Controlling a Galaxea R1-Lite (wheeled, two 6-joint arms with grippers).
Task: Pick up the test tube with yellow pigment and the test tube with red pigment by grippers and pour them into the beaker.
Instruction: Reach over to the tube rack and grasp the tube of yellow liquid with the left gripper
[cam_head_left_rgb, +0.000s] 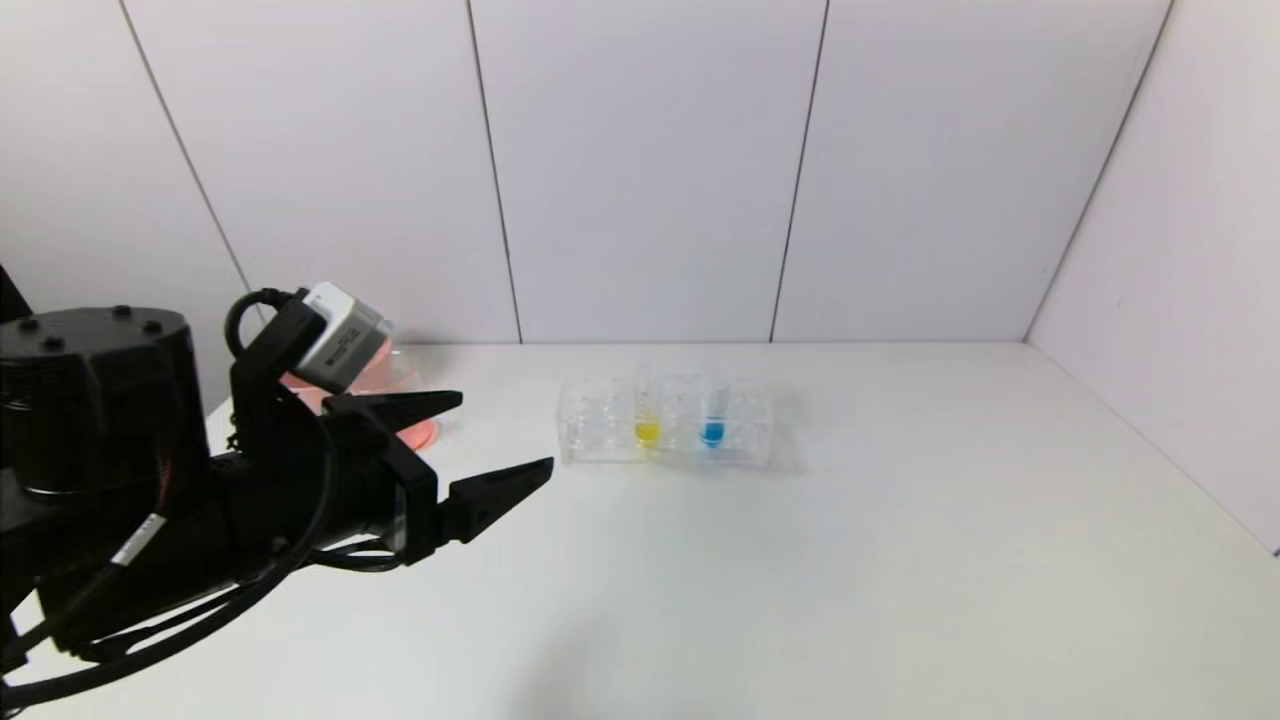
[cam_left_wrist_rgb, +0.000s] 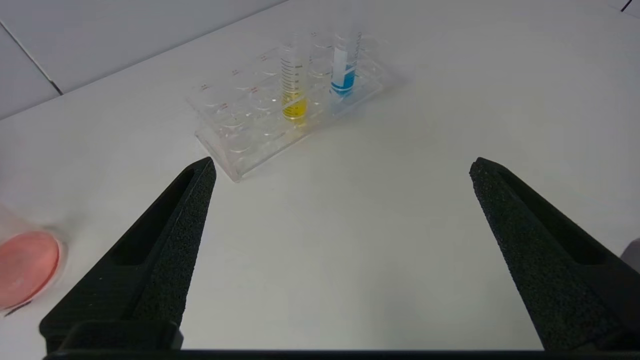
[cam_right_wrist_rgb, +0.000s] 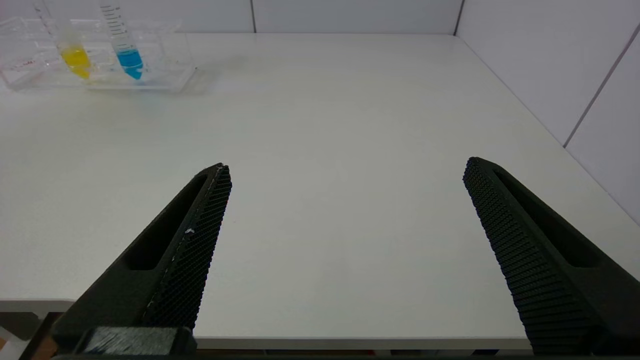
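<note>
A plain white counter (cam_head_left_rgb: 900, 560) fills the foreground, matte and evenly lit, with only soft shadows. Behind the counter stands a back wall (cam_head_left_rgb: 640, 170) of pale grey-white panels divided by thin dark seams. At the counter's right edge a side wall (cam_head_left_rgb: 1190, 300) of the same panels meets the back wall in a corner.

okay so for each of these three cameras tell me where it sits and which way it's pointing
Head view: up on the robot's head, looking forward and down at the table; left hand shows, open.
Left wrist view: on the left wrist, facing the tube rack; both its fingers show.
Right wrist view: on the right wrist at the table's near edge; right hand open.
All share the yellow tube and blue tube.
</note>
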